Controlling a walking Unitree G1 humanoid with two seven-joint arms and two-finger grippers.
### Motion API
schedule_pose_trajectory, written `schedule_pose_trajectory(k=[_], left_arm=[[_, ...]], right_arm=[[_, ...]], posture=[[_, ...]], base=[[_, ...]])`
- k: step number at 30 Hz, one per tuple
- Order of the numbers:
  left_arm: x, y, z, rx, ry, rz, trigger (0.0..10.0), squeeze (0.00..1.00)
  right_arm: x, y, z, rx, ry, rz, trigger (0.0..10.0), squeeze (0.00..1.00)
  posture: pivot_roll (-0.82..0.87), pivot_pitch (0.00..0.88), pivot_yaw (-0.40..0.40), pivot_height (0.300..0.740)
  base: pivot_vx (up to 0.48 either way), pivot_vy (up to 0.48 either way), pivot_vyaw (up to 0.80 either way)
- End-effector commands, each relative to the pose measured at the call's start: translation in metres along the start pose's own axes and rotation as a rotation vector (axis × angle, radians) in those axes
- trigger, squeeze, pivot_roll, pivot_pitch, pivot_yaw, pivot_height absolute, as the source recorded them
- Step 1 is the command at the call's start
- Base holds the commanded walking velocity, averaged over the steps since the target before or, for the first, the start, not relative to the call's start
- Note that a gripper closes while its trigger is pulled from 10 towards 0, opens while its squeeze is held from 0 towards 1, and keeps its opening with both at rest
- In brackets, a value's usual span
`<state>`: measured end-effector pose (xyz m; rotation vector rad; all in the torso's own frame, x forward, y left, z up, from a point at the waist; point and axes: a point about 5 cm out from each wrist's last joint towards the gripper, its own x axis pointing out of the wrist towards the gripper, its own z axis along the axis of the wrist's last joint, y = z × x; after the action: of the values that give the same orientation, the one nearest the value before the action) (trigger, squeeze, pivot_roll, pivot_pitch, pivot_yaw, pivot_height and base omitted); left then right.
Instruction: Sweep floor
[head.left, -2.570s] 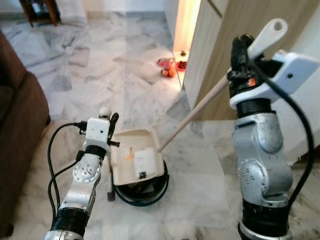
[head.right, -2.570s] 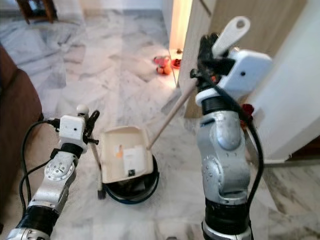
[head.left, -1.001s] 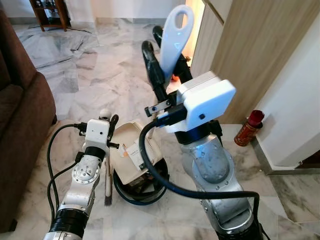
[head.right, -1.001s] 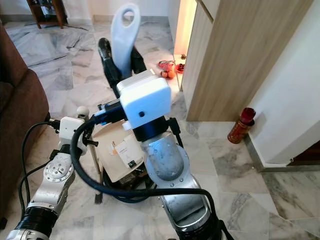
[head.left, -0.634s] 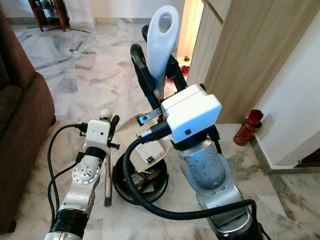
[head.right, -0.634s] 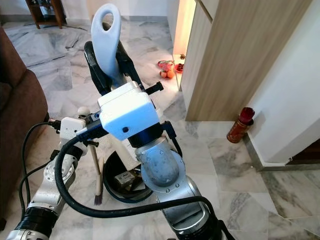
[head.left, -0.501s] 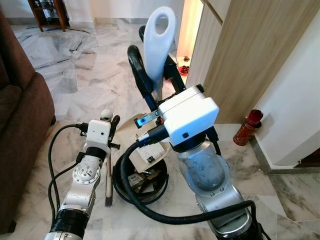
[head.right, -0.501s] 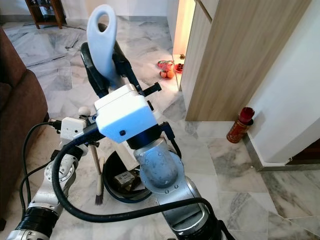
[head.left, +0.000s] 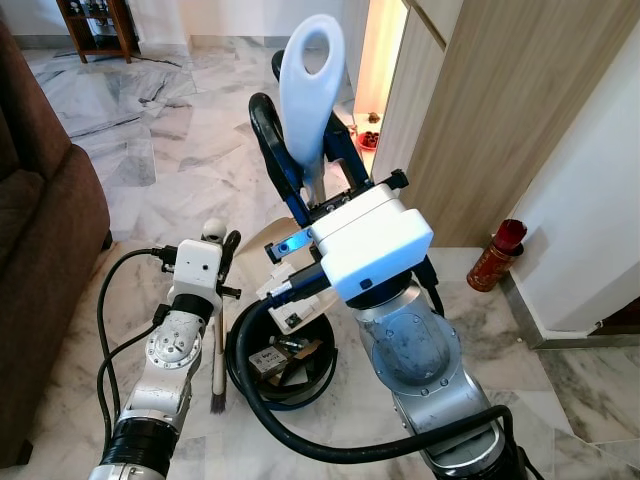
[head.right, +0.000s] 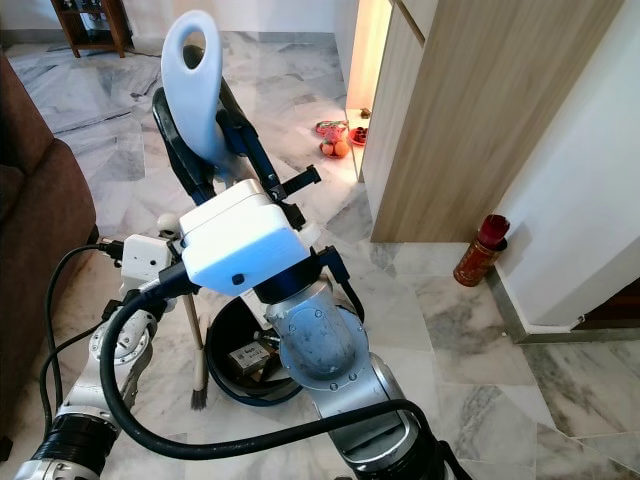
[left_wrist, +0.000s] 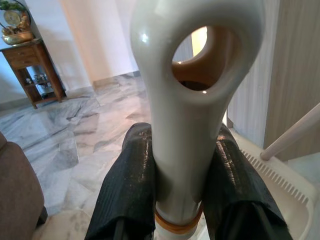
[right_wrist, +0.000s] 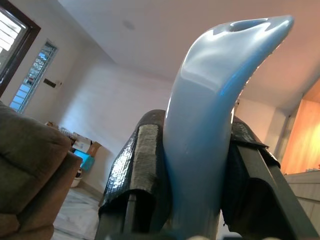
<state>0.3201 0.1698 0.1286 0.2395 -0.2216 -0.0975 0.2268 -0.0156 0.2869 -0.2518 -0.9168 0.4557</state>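
Observation:
My right gripper (head.left: 305, 130) is raised high in front of me, shut on the pale loop-ended dustpan handle (head.left: 310, 70). The right wrist view shows that handle (right_wrist: 210, 105) squeezed between both fingers. The cream dustpan (head.left: 283, 238) stands tipped up over a black bin (head.left: 245, 385), mostly hidden behind my right wrist. Scraps and a small box (head.left: 268, 358) lie in the bin. My left gripper (head.left: 218, 252) is shut on a long-handled brush (head.left: 216, 360) that stands upright beside the bin, bristles on the floor. In the left wrist view its cream handle (left_wrist: 190, 130) sits between the fingers.
A brown sofa (head.left: 40, 220) is close on the left. A wooden cabinet (head.left: 490, 110) and a white wall are on the right, with a red bottle (head.left: 497, 255) at their foot. Small red and orange things (head.left: 366, 135) lie by the lit doorway. Open marble floor stretches ahead.
My right arm swung the handle up and leftward, tipping the dustpan from lying over the bin to steeply upright; the white packet is still on it, over the bin. The left arm and brush stayed still.

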Motion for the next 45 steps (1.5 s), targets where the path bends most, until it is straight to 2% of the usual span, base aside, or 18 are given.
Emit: schedule_pose_trajectory(k=[1, 11, 23, 30, 33, 38, 41, 45], left_arm=[[0.002, -0.001, 0.008, 0.007, -0.044, -0.004, 10.0, 0.0], [0.002, 0.0, 0.006, 0.006, -0.038, -0.003, 10.0, 0.0], [0.003, 0.001, 0.008, 0.007, -0.043, -0.002, 10.0, 0.0], [0.003, 0.001, 0.008, 0.009, -0.044, -0.002, 10.0, 0.0], [0.003, 0.001, 0.008, 0.01, -0.043, -0.002, 10.0, 0.0], [0.003, 0.001, 0.008, 0.009, -0.042, -0.002, 10.0, 0.0], [0.003, 0.001, 0.008, 0.008, -0.042, -0.002, 10.0, 0.0], [0.002, 0.001, 0.008, 0.009, -0.043, -0.001, 10.0, 0.0]], right_arm=[[0.003, -0.003, 0.017, -0.031, -0.108, -0.004, 10.0, 0.0], [0.002, -0.004, 0.013, -0.061, -0.098, 0.004, 10.0, 0.0], [0.0, 0.005, 0.013, -0.12, -0.116, 0.09, 10.0, 0.0], [0.001, 0.003, 0.011, -0.127, -0.1, 0.074, 10.0, 0.0], [0.002, -0.005, 0.007, -0.163, -0.08, 0.038, 10.0, 0.0], [0.001, -0.03, -0.01, -0.226, 0.001, -0.065, 10.0, 0.0], [-0.008, -0.06, -0.032, -0.259, 0.119, -0.218, 10.0, 0.0], [-0.023, -0.079, -0.054, -0.308, 0.221, -0.287, 10.0, 0.0]], posture=[[-0.05, 0.111, -0.046, 0.74], [-0.05, 0.118, -0.047, 0.74], [-0.05, 0.12, -0.044, 0.74], [-0.05, 0.12, -0.044, 0.74], [-0.05, 0.12, -0.044, 0.74], [-0.05, 0.12, -0.044, 0.74], [-0.05, 0.115, -0.046, 0.74], [-0.05, 0.11, -0.047, 0.74]], base=[[0.0, 0.0, 0.0], [0.0, 0.0, 0.0], [0.0, 0.0, 0.0], [0.0, 0.0, 0.0], [0.0, 0.0, 0.0], [0.0, 0.0, 0.0], [0.0, 0.0, 0.0], [0.0, 0.0, 0.0]])
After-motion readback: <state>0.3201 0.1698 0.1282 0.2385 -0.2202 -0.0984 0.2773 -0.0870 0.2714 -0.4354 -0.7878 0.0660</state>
